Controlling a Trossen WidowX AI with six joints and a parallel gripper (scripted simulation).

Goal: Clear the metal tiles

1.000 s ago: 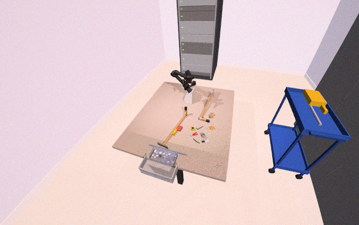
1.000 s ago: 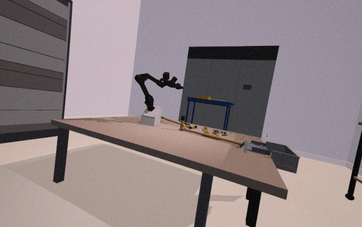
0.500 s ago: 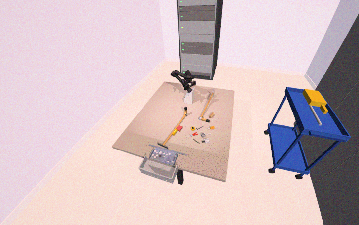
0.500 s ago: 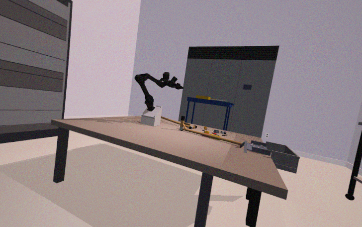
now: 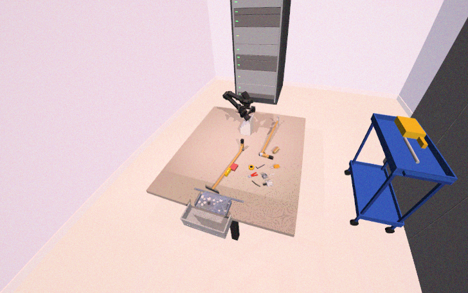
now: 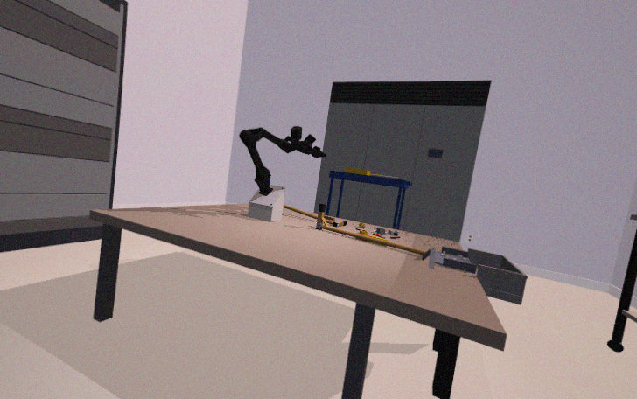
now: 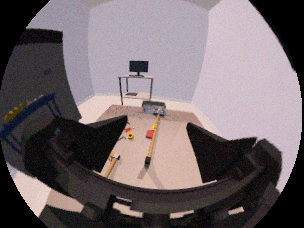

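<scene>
My gripper [image 6: 323,154] [image 7: 158,122] is wide open and empty, high above the table near the arm's base. The long scraper [image 5: 235,159] [image 6: 399,245] [image 7: 153,140] lies along the table, its black upright grip [image 5: 242,141] [image 6: 321,209] [image 7: 148,160] towards the arm and its dark blade [image 5: 211,189] just before the steel bench plate [image 5: 221,207]. Several small pale tiles and a dark one lie spread on the plate. The grey catch box [image 5: 203,229] [image 6: 505,282] adjoins the plate's far end, beyond the table edge; the part of its floor that shows has no tiles on it.
A second long-handled tool [image 5: 270,137] [image 7: 111,167] lies beside the scraper. A red block [image 5: 234,166] [image 7: 150,134] and a yellow one [image 5: 227,172] are close to the scraper's handle. A tape roll [image 5: 251,167] [image 7: 130,136], red pliers [image 5: 252,175] and several small parts lie to one side.
</scene>
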